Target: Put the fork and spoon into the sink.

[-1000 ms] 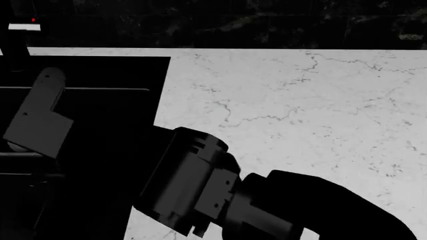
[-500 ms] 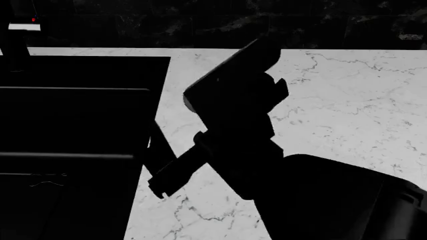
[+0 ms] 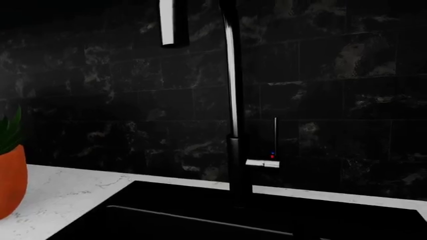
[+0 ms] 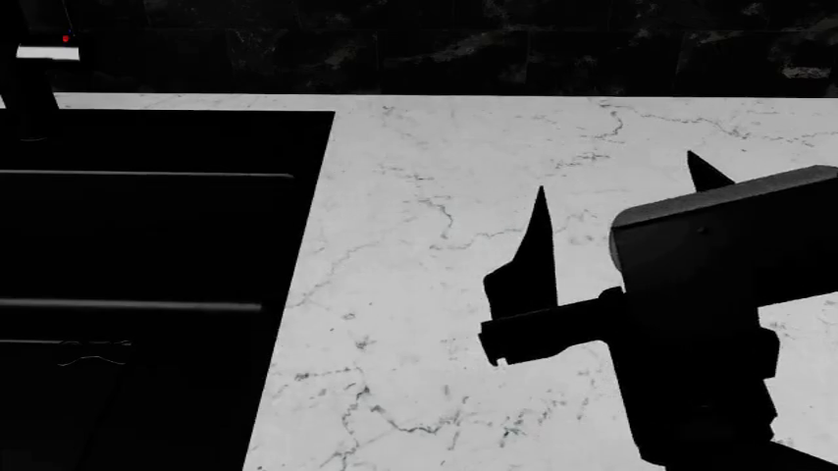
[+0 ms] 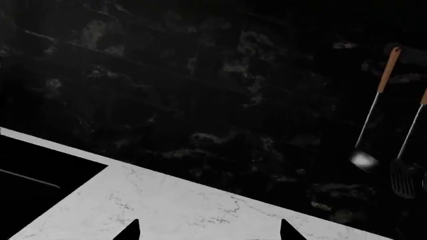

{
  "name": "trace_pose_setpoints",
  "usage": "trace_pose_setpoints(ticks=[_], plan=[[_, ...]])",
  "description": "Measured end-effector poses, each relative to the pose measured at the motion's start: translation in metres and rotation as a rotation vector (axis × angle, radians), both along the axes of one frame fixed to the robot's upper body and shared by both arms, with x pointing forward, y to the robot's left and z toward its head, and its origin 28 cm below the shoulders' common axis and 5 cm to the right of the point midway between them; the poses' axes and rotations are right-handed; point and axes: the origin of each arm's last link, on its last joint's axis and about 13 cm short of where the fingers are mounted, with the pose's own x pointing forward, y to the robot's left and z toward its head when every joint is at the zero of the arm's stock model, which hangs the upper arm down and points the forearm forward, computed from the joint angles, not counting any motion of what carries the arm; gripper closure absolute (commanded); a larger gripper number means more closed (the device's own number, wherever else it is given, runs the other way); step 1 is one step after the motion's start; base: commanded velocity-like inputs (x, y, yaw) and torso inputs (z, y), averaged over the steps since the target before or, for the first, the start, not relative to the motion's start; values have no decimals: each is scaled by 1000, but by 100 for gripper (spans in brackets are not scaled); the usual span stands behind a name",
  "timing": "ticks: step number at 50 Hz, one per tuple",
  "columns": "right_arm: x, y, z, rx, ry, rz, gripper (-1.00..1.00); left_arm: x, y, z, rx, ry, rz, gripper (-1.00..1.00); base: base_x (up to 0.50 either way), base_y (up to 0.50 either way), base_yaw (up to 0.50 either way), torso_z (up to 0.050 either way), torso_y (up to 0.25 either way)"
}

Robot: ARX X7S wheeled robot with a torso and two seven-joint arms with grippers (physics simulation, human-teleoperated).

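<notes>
The sink is a deep black basin at the left of the head view, with its dark faucet at the back left corner. The left wrist view shows that faucet close up above the sink. My right gripper hovers over the white counter to the right of the sink, open, its two pointed fingertips apart with nothing between them. The right wrist view shows the same open gripper and a corner of the sink. The fork and the spoon are out of view. My left gripper does not show.
White marble counter runs from the sink to the right edge, backed by a dark tiled wall. An orange plant pot stands left of the sink. A ladle and a spatula hang on the wall at the right.
My right arm has swung from over the sink rightward onto the counter, and its gripper now points toward the back wall with the fingers apart.
</notes>
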Motion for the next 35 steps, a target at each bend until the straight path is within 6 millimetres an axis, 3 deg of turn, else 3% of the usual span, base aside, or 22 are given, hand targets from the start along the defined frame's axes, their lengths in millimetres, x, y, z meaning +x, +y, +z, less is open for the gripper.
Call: trace_pose_setpoints(ticks=[10,35], plan=[[-5,-3,-1,27,-51,-26,-100,-2,0,0,2,-3,-1,-100,-13,24,0,0,0],[-12,-5,2,78,-99,-15,-100,-7,-5,0,5,-6,-25,-100,-254,500,0,0,0]])
